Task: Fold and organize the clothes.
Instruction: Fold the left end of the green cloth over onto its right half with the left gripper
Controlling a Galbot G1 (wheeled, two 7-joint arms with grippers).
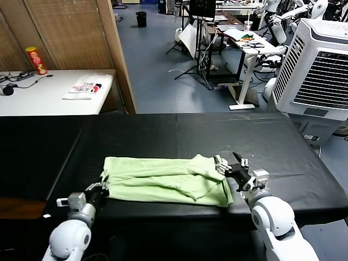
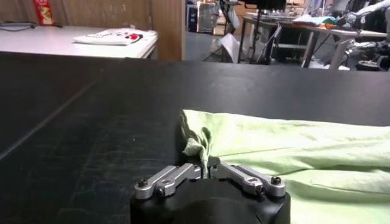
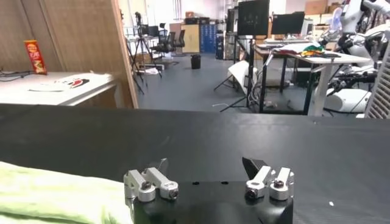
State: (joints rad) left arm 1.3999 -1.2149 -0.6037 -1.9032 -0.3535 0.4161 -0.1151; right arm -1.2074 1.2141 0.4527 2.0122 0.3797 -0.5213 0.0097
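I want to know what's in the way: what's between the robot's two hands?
Head view: only the green shirt lies between the left hand and right hand.

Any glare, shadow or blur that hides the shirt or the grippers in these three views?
Head view: even light, faint sheen on the black table cover, shirt clear. Left wrist view: soft overall, yet the left gripper visibly pinches the shirt's left edge. Right wrist view: sharp; the right gripper is open beside the shirt's edge.

The head camera looks down on the black desk (image 1: pixel 163 130). Each wrist camera sits low behind its claw, facing forward; all share the green shirt (image 1: pixel 163 179).
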